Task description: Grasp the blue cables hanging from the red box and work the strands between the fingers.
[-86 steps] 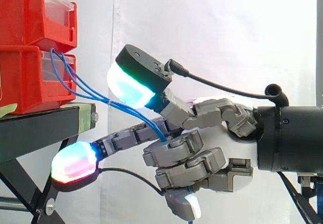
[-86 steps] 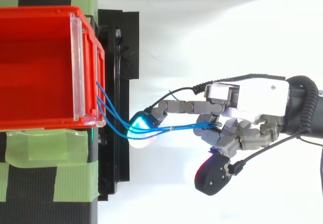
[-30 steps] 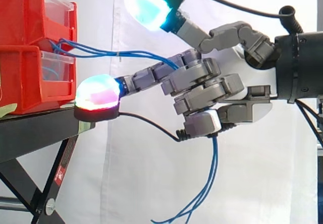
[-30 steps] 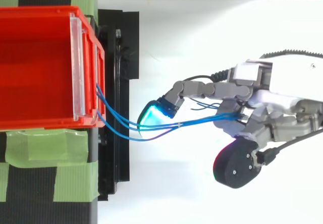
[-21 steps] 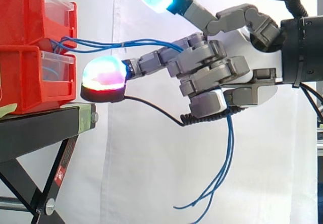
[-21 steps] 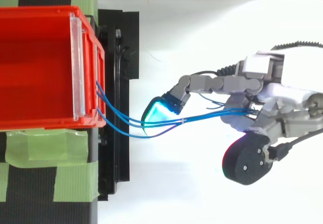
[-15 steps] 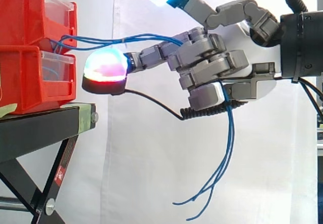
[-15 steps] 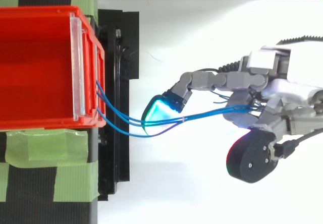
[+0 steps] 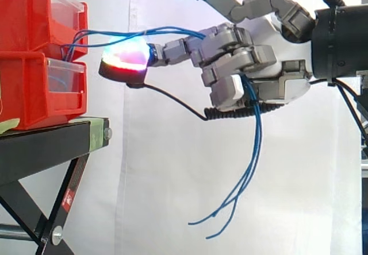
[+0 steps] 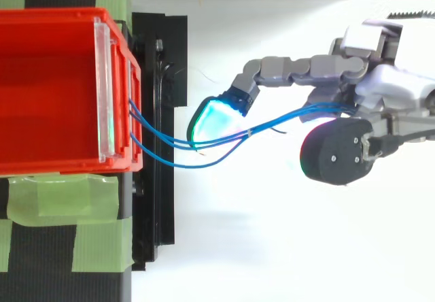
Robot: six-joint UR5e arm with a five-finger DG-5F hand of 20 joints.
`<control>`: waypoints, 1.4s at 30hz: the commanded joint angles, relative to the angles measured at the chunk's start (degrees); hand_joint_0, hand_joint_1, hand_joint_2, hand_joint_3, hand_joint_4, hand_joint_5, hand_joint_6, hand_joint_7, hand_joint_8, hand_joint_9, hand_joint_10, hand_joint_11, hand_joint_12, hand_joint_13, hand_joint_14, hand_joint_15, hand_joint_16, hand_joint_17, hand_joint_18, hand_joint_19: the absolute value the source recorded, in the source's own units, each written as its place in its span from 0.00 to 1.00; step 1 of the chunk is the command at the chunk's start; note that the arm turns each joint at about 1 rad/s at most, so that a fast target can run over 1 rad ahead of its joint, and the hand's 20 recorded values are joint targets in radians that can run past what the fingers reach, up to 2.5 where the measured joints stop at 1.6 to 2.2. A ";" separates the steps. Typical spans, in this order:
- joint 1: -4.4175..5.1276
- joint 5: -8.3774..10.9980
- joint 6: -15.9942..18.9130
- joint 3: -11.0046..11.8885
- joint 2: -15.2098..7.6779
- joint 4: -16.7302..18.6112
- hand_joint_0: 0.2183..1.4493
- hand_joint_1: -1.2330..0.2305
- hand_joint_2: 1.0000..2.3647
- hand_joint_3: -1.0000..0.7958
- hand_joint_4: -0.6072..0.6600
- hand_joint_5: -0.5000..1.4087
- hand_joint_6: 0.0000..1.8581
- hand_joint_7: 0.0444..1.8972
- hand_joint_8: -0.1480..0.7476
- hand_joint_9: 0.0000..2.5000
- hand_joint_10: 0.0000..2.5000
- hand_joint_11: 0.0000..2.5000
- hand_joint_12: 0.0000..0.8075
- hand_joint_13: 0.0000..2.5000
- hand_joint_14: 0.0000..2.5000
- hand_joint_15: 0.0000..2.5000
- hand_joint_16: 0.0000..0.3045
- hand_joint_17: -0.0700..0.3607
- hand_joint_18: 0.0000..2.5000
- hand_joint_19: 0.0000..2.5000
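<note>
The hand clenches the blue cables in its curled fingers. The strands stretch across from the red bin, and their loose ends hang below.

Grey hand, glowing fingertip pads

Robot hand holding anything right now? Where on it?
The blue cables, mid-length: the robot hand curls its fingers round the strands partway between the red bin and the loose ends dangling below.
</note>
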 commanded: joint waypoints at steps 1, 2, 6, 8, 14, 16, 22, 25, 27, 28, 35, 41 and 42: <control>-0.18 0.03 0.03 1.01 0.00 -0.75 0.46 0.45 0.00 0.00 0.61 0.41 0.00 0.61 0.56 0.47 1.00 0.84 0.63 0.62 1.00 0.50 0.24 0.54 0.71 0.27; -0.18 0.03 -0.06 1.01 0.00 -0.92 0.47 0.44 0.00 0.00 0.60 0.41 0.00 0.61 0.56 0.47 1.00 0.84 0.63 0.62 1.00 0.50 0.24 0.54 0.71 0.27; -0.27 0.03 -0.32 1.10 0.00 -0.75 0.48 0.42 0.00 0.00 0.59 0.42 0.00 0.64 0.56 0.47 1.00 0.84 0.63 0.62 1.00 0.50 0.24 0.54 0.71 0.27; -0.18 0.03 -0.85 1.10 0.00 -0.66 0.49 0.42 0.00 0.00 0.59 0.42 0.00 0.64 0.56 0.47 1.00 0.84 0.63 0.62 1.00 0.50 0.24 0.54 0.71 0.27; -0.27 0.03 -1.11 2.16 0.00 -1.10 0.49 0.42 0.00 0.00 0.60 0.46 0.00 0.66 0.56 0.47 1.00 0.84 0.63 0.62 1.00 0.50 0.24 0.54 0.71 0.27; -0.27 0.03 -1.11 3.03 0.00 -1.54 0.49 0.42 0.00 0.00 0.60 0.48 0.00 0.66 0.56 0.47 1.00 0.84 0.63 0.62 1.00 0.50 0.24 0.54 0.71 0.27; -0.18 0.03 -1.47 3.39 0.00 -3.21 0.49 0.41 0.00 0.00 0.59 0.52 0.00 0.67 0.56 0.47 1.00 0.84 0.63 0.62 1.00 0.50 0.24 0.54 0.71 0.27; -0.27 0.03 -2.26 3.39 0.00 -3.21 0.49 0.41 0.00 0.00 0.58 0.54 0.00 0.68 0.56 0.47 1.00 0.84 0.63 0.62 1.00 0.50 0.24 0.54 0.71 0.27; -0.27 0.12 -2.52 3.39 0.00 -3.38 0.50 0.41 0.00 0.00 0.57 0.55 0.00 0.69 0.56 0.47 1.00 0.84 0.63 0.62 1.00 0.50 0.24 0.54 0.71 0.27; -0.27 0.12 -2.52 3.39 0.00 -3.47 0.50 0.41 0.00 0.00 0.56 0.55 0.00 0.68 0.56 0.47 1.00 0.84 0.63 0.62 1.00 0.50 0.24 0.54 0.71 0.27; -0.27 0.12 -2.52 3.39 0.00 -3.47 0.52 0.40 0.00 0.00 0.55 0.56 0.00 0.71 0.56 0.47 1.00 0.84 0.63 0.62 1.00 0.50 0.24 0.54 0.71 0.27; -0.27 0.12 -2.52 3.39 0.00 -3.47 0.52 0.39 0.00 0.05 0.53 0.56 0.00 0.73 0.56 0.47 1.00 0.84 0.63 0.62 1.00 0.50 0.24 0.54 0.71 0.27; -0.27 0.12 -2.52 3.39 0.00 -3.47 0.52 0.39 0.00 0.06 0.53 0.56 0.02 0.72 0.56 0.47 1.00 0.84 0.63 0.62 1.00 0.50 0.24 0.54 0.71 0.27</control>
